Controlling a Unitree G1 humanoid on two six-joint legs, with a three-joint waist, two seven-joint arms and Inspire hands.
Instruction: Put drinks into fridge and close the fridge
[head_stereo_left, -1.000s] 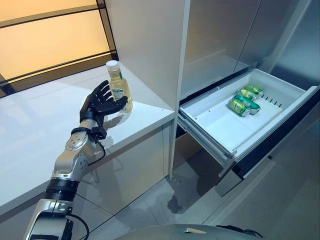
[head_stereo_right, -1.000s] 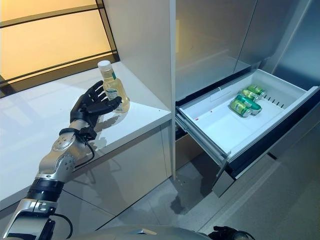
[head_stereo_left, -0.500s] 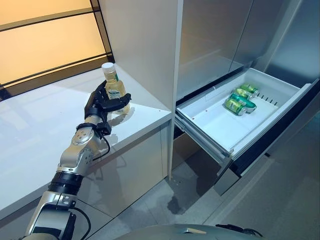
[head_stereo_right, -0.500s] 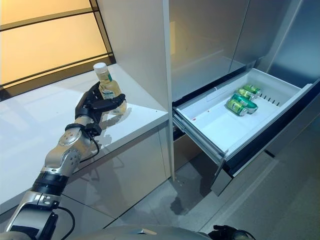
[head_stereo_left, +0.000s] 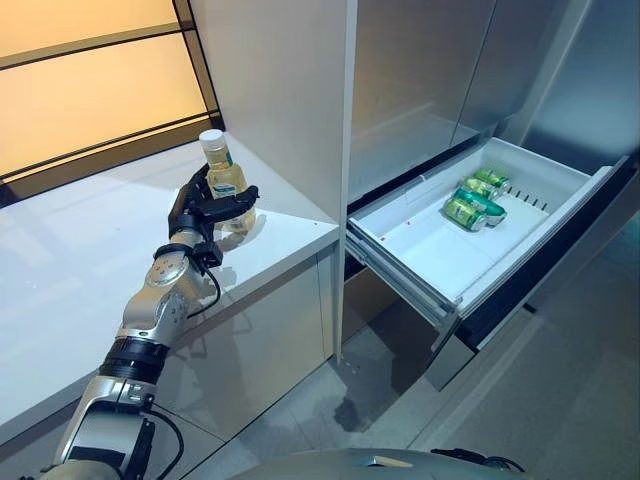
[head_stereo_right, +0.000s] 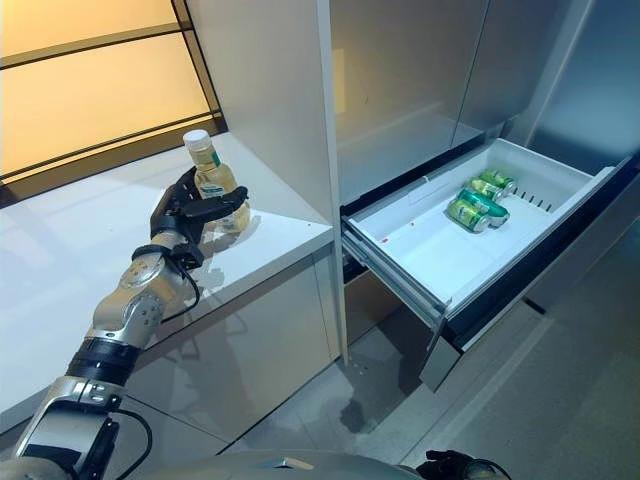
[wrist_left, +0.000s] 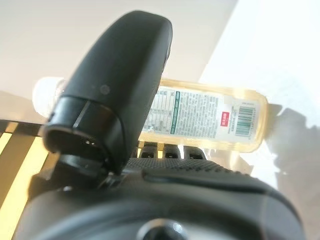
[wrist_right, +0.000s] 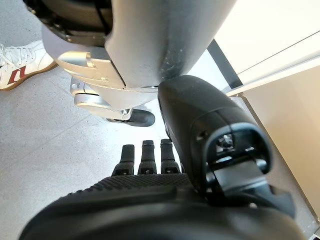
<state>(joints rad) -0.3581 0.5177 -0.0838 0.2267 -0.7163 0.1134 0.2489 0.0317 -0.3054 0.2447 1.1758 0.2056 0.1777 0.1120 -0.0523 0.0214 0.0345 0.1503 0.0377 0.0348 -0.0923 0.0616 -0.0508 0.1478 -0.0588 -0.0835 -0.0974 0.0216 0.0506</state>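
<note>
A few green cans (head_stereo_left: 472, 199) lie in the open fridge drawer (head_stereo_left: 430, 260) at right. I see my left hand (head_stereo_left: 199, 208) open around a labelled bottle (head_stereo_left: 222, 180) upright on the white counter (head_stereo_left: 70, 260), upper left; its print is seemingly unreadable. My right hand (wrist_right: 145, 160) hangs relaxed.

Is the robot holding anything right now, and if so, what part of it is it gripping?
The left hand is open round, not yet gripping, the body of a clear plastic bottle of yellow drink with a white cap, standing on the white counter. The right hand holds nothing.
</note>
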